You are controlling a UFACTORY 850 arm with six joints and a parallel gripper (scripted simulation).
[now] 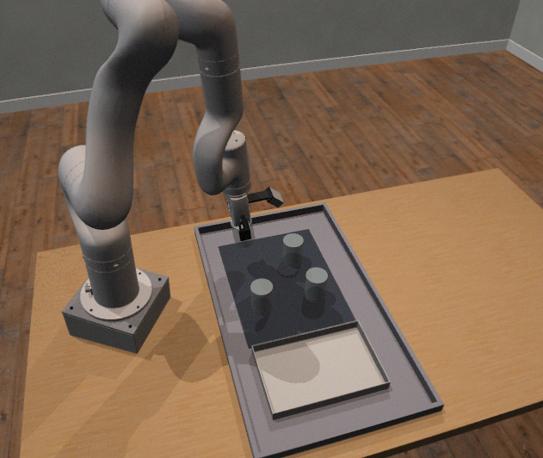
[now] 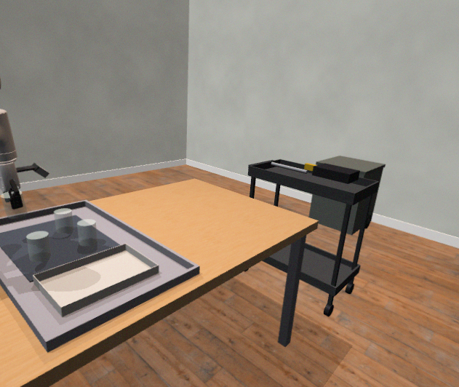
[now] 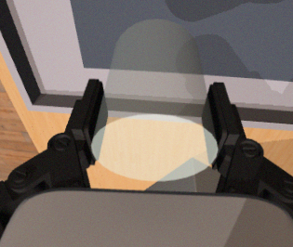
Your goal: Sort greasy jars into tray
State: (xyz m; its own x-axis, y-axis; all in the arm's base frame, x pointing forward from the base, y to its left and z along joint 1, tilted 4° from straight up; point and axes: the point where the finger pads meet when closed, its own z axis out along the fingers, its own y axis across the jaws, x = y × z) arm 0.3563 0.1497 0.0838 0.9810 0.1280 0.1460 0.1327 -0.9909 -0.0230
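My gripper (image 1: 243, 231) (image 2: 13, 198) (image 3: 154, 97) is shut on a clear glass jar (image 3: 154, 148) (image 2: 6, 194), held mouth down in the air. It hangs over the back rim of the steel table top (image 1: 394, 354) (image 2: 1, 295) (image 3: 51, 42), just past the back left corner of the dark drying mat (image 1: 234, 256) (image 2: 9, 241) (image 3: 191, 28). Three more jars stand mouth down on the mat: a back one (image 1: 292, 246) (image 2: 62, 218), a right one (image 1: 316, 282) (image 2: 86, 230) and a front left one (image 1: 261, 293) (image 2: 38, 245). The white tray (image 1: 328, 396) (image 2: 96, 291) lies in front of the mat with no jar in it.
The robot base (image 1: 114, 315) stands on the wooden table (image 1: 459, 275) (image 2: 204, 216) left of the steel top. A raised dark rim runs round the steel top. A black cart (image 2: 317, 182) stands on the floor off the table's far side.
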